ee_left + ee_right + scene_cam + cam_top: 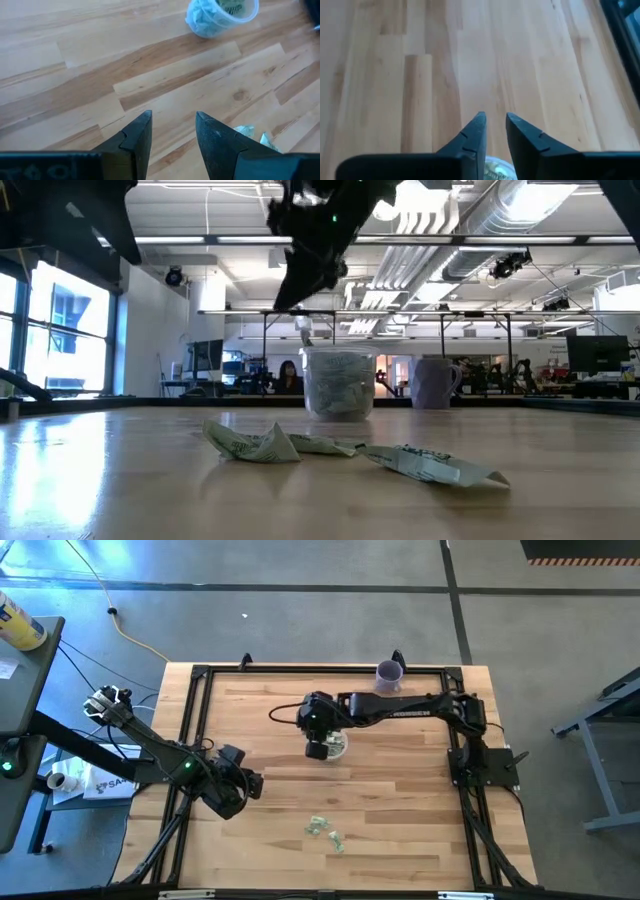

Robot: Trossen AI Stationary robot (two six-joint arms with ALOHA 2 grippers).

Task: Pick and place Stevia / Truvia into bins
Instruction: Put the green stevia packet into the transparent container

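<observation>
The clear cup (338, 747) stands upright mid-table with several green-and-white packets inside; it also shows in the low view (338, 385) and the left wrist view (222, 14). Loose crinkled packets (326, 832) lie flat near the table's near edge (255, 445) (432, 464) (251, 134). My right gripper (320, 747) (495, 122) hovers just above the cup, pointing down, its fingers a narrow gap apart with nothing between them; the cup's rim (497, 169) shows beneath them. My left gripper (228, 792) (172, 124) is open over bare wood, to the left of the loose packets.
A purple cup (389, 673) (435, 383) stands by the far edge. A black metal frame (200, 675) runs round the tabletop. Bare wood lies between the clear cup and the loose packets. A person shows far off in the room behind (289, 375).
</observation>
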